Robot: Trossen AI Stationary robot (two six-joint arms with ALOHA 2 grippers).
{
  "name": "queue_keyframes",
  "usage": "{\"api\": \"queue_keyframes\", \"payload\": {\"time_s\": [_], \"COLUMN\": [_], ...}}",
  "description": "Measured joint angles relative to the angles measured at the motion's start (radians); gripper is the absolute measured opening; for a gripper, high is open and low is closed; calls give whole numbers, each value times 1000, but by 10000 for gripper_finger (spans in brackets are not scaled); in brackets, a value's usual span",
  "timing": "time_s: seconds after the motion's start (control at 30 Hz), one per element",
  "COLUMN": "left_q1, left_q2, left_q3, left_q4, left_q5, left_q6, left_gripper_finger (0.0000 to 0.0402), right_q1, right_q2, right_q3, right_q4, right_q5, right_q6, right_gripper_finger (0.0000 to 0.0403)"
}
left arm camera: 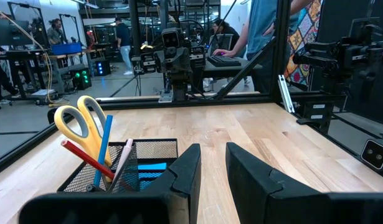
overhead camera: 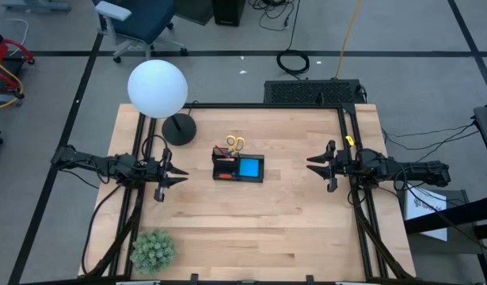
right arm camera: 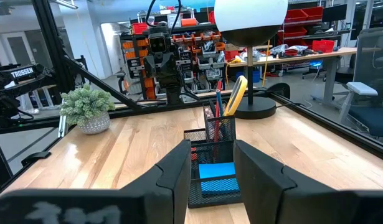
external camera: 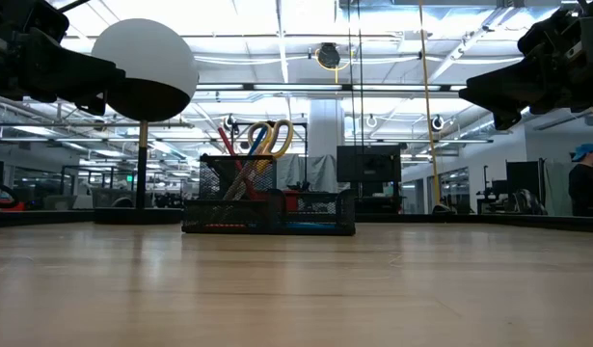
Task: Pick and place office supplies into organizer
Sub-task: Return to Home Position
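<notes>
Left arm reaches in level from the table's left edge. The left gripper is held above the surface, pointing at the organizer, fingers parted and holding nothing. Right arm mirrors it from the right edge. The right gripper is also raised, fingers parted and empty.

The organizer sits at mid-table between the two grippers, apart from both. The yellow-handled scissors and the pens stand upright in its tall compartment. The blue note pad lies flat in the low one.

The lamp base stands near the organizer's far left corner, with the white globe above it. The green plant sits at the near left corner, well apart.
</notes>
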Motion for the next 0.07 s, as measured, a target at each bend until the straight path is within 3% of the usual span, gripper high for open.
{"api": "queue_keyframes", "payload": {"time_s": [0.07], "left_q1": [0], "left_q2": [0], "left_q3": [0], "left_q4": [0], "left_q5": [0], "left_q6": [0], "left_gripper_finger": [81], "right_q1": [0], "right_q2": [0], "right_q3": [0], "right_q4": [0], "right_q5": [0], "right_q6": [0], "right_gripper_finger": [109]}}
